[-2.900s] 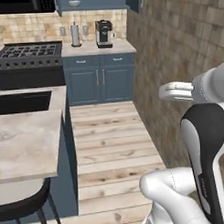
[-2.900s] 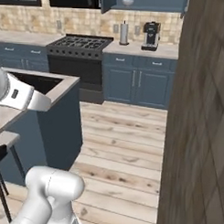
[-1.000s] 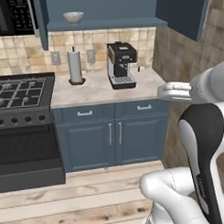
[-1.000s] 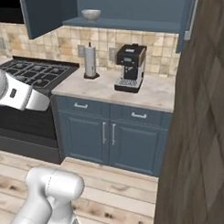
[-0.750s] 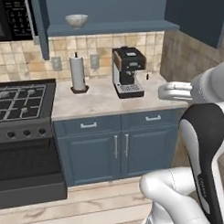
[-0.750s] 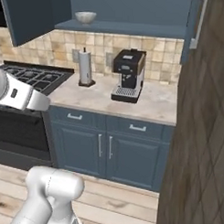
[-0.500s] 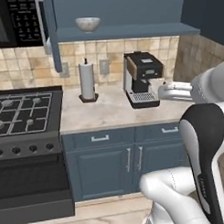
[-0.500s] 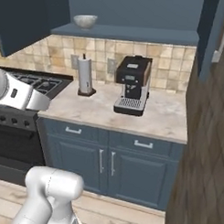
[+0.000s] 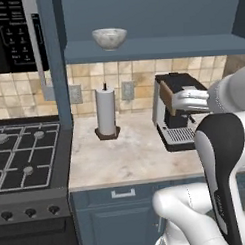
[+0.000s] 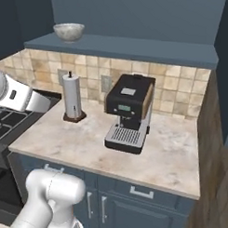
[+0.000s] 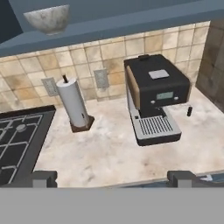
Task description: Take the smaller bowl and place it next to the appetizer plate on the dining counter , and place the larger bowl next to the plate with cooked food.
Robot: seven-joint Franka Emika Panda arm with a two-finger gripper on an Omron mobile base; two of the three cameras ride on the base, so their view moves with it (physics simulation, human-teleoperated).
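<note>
— Bowl check: where do we see the smaller bowl (image 9: 109, 38)?
— On the blue shelf (image 10: 136, 50) above the paper-towel roll (image 9: 105, 111); our tool (image 11: 111, 178) has its tips spread apart, gripping nothing.

Smaller bowl (image 9: 109, 38) on the shelf (image 9: 157, 47) above a kitchen counter (image 9: 131, 161).

The bowl sits toward the shelf's left end, above the paper towel holder (image 9: 106, 113), which stands at the counter's far left by the tiled wall. The coffee machine (image 10: 129, 117) stands to the holder's right. The stove (image 9: 23, 163) adjoins the counter's left edge, with the microwave (image 9: 14, 34) above it.
</note>
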